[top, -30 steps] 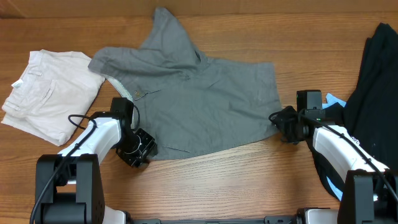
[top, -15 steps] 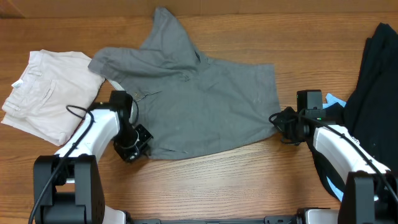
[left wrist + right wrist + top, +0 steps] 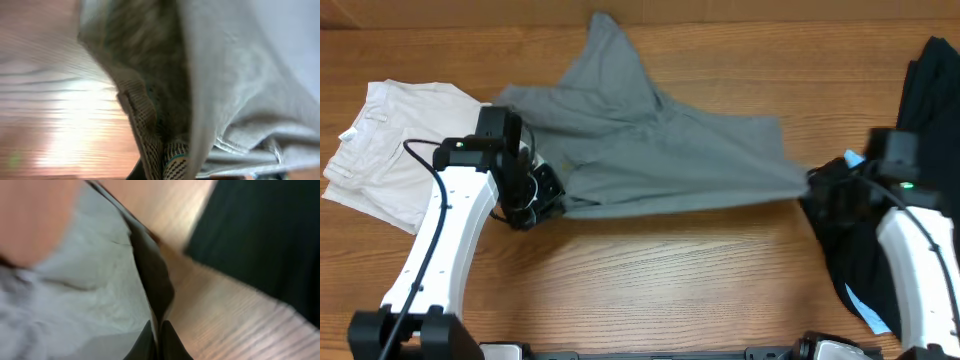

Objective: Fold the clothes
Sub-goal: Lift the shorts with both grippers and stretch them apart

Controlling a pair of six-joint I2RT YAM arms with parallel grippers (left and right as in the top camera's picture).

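The clothes in play are a mid-grey garment (image 3: 650,150), stretched taut between my two grippers above the wooden table. My left gripper (image 3: 542,190) is shut on its left lower edge. In the left wrist view the grey cloth (image 3: 240,75) and its ribbed patterned collar band (image 3: 172,155) fill most of the frame and hide the fingertips. My right gripper (image 3: 815,183) is shut on the right corner. In the right wrist view that gripper (image 3: 159,342) pinches a thin fold of grey cloth (image 3: 85,295) between its dark fingers (image 3: 147,347).
An off-white folded garment (image 3: 390,150) lies at the table's left. A black garment (image 3: 925,110) lies heaped at the right edge, close behind my right arm, and shows dark in the right wrist view (image 3: 260,230). A bit of blue (image 3: 855,160) shows beside it.
Both grippers have shut on the grey garment and moved: the left up the table, the right outward to the right. The cloth has been drawn taut and shifted to the right.
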